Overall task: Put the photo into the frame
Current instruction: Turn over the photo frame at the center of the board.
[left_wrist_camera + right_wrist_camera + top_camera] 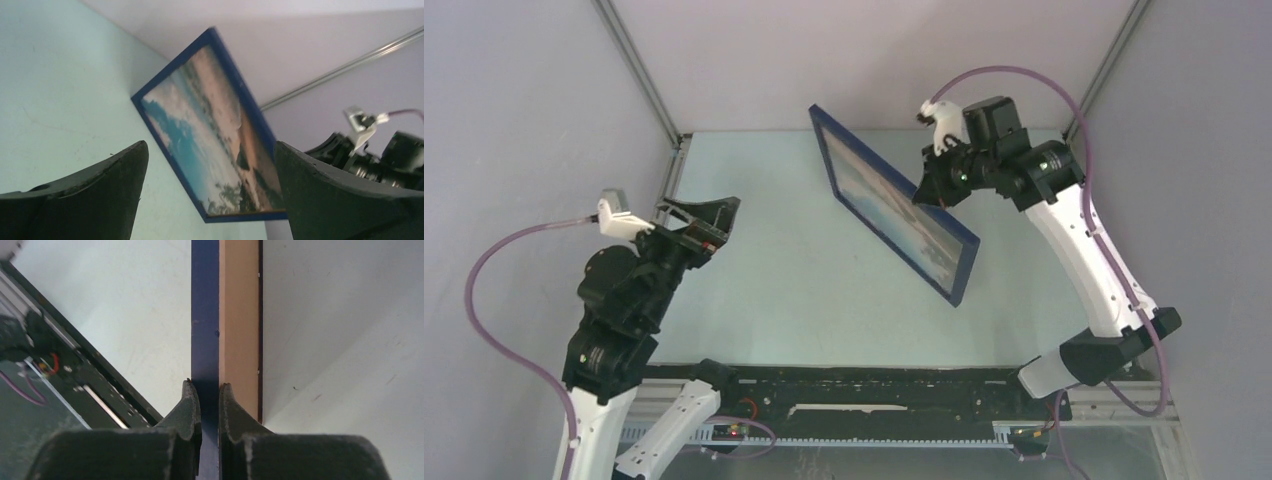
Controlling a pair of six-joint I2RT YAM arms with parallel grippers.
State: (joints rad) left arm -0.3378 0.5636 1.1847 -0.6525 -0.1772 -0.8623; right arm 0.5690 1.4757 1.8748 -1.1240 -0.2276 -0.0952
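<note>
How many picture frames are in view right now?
1: the frame, navy face and the photo showing, held up tilted by the right pincer, which is clamped on its edge. The left pincer is open and apart from it. No second frame shows.

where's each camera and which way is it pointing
Top external: above and behind the robot, looking down at the table; left gripper and right gripper show.
Left wrist: on the left arm, facing the photo in the frame; its open left gripper shows.
Right wrist: looks along the frame's edge; the right gripper clamps it.
All share the frame.
</note>
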